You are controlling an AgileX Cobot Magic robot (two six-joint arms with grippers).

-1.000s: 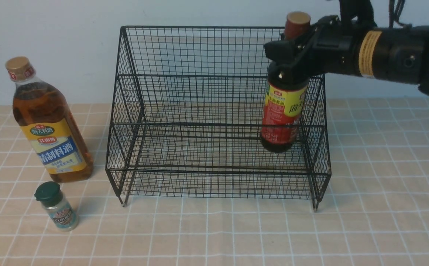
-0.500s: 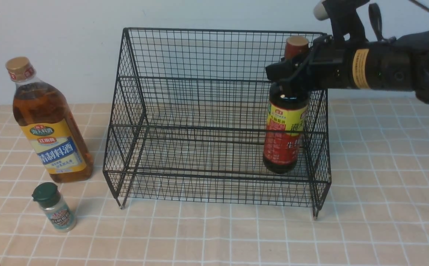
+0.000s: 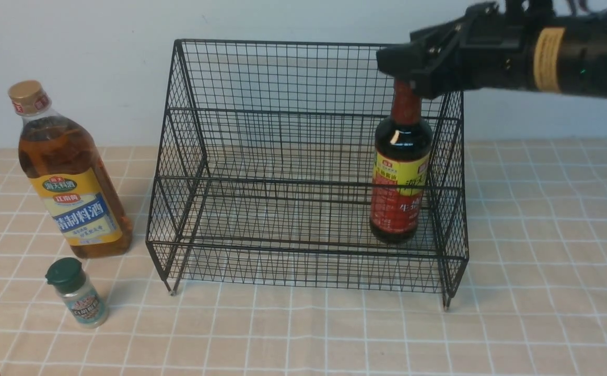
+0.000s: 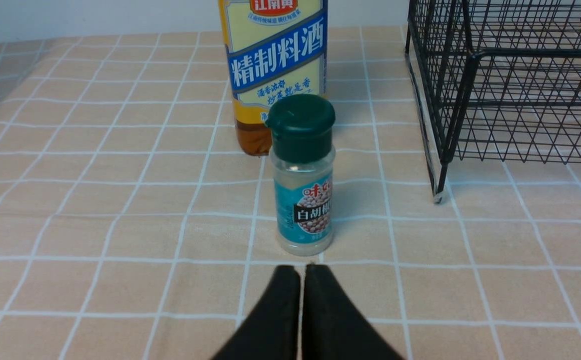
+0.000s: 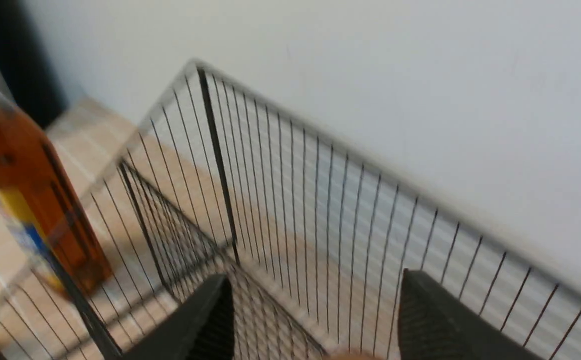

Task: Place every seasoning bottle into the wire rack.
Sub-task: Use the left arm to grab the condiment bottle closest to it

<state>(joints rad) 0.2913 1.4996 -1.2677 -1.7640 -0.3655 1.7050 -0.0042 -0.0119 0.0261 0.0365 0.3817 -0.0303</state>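
Soy bottle point(image 3: 400, 177) upright in wire rack point(image 3: 282, 78), lower tier.

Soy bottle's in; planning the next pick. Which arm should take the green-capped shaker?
Left. The left gripper, shut, points straight at the green-capped shaker on the robot's left side. The right gripper hangs open above the soy bottle at the wire rack's right end, with the rack between.

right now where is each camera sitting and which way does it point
Front: between the arms, facing forward at the rack holding the dark bottle; right gripper shows.
Left wrist: low over the tablecloth, facing the small shaker; shut left gripper shows.
Right wrist: above the rack, looking down past its open fingers.
Shared: all three show the rack and the amber bottle.
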